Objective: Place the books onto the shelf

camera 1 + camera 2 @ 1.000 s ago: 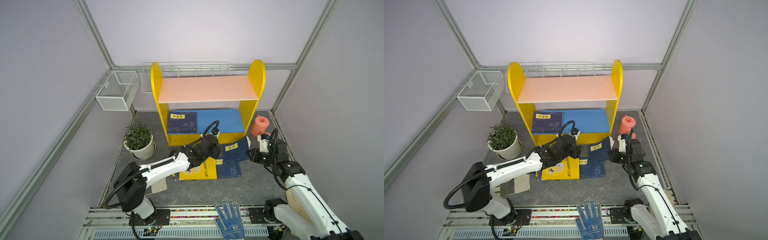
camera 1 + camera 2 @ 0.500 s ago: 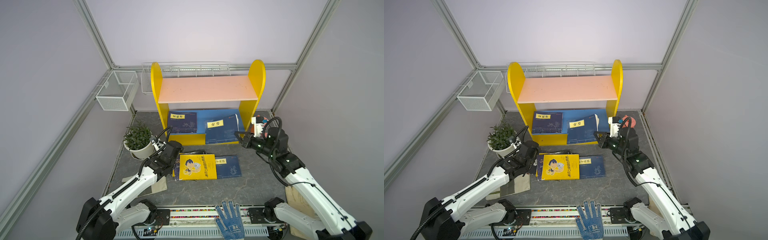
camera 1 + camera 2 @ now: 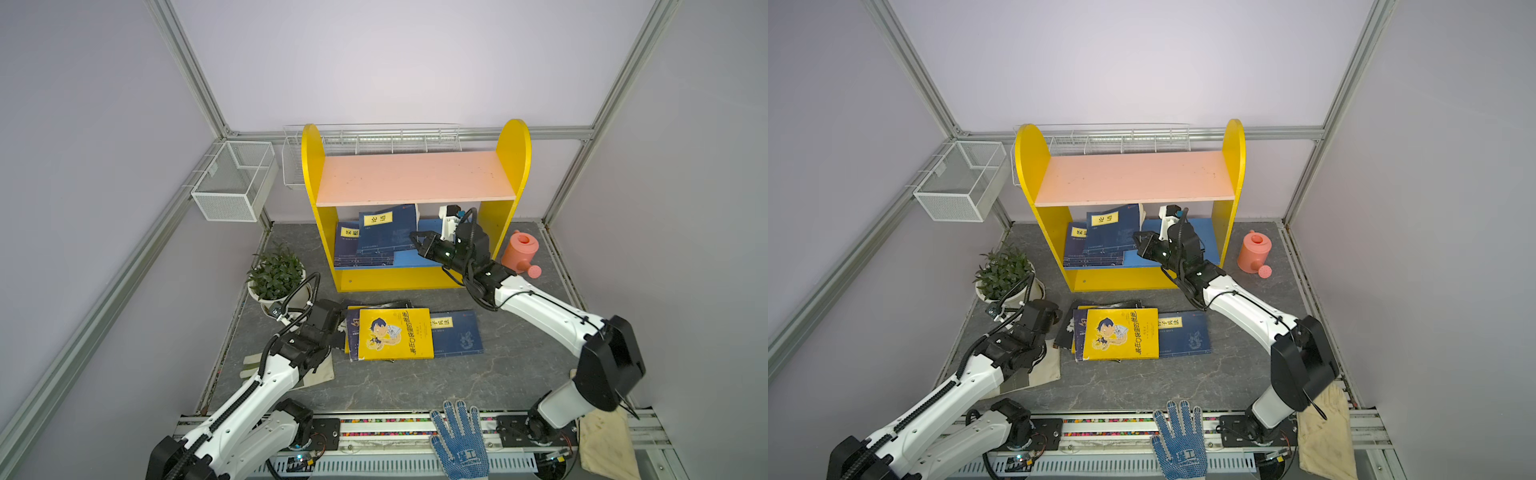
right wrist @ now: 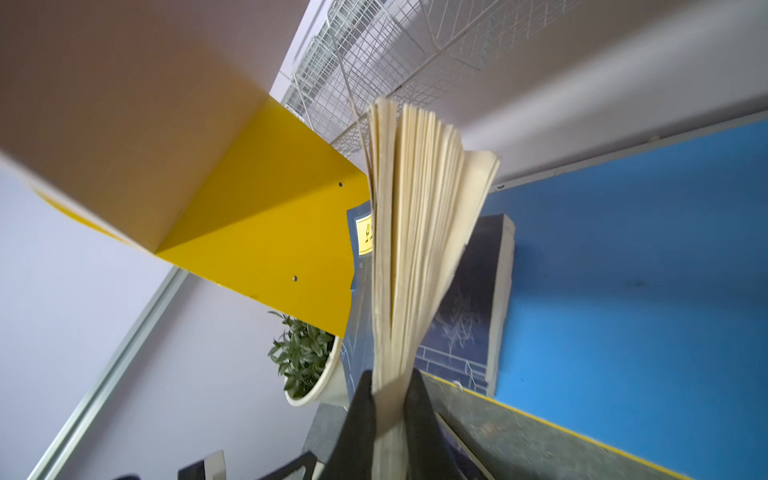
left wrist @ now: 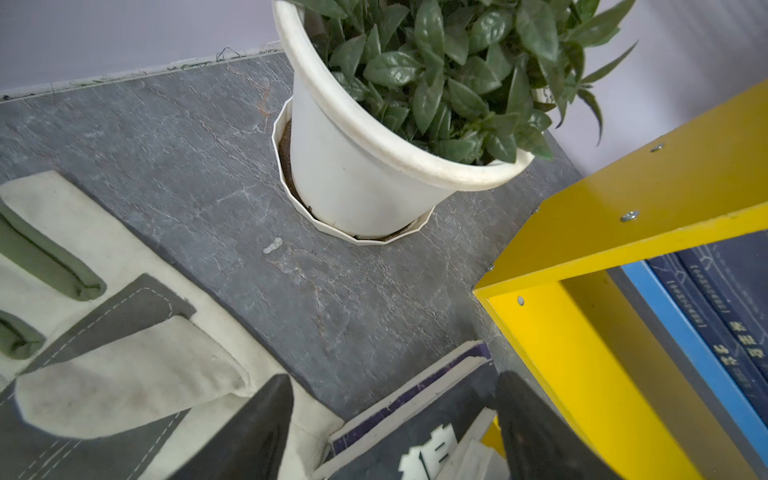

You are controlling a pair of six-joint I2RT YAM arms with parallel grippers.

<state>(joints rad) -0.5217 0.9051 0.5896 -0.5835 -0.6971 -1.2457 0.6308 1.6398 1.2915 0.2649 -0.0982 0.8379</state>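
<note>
right jaws: clamped on the corner of a navy blue, yellow-labelled paperback (image 3: 386, 226), pages fanning, likely to lay it flat on the navy stack | book: tilted over the blue lower board (image 3: 428, 226) of the yellow-sided shelf (image 3: 513, 141), 12 o'clock on the grey surface (image 3: 395, 386) | left jaws: wide, straddling a dark paperback (image 5: 419, 411), 9 o'clock of the bright yellow paperback (image 3: 395, 338), seemingly ready to pinch

Bare pink board (image 3: 415, 176), blue board (image 3: 1210, 232) half free, potted plant (image 3: 276, 274) and watering can (image 3: 521, 249) flank shelf (image 3: 513, 145)
</note>
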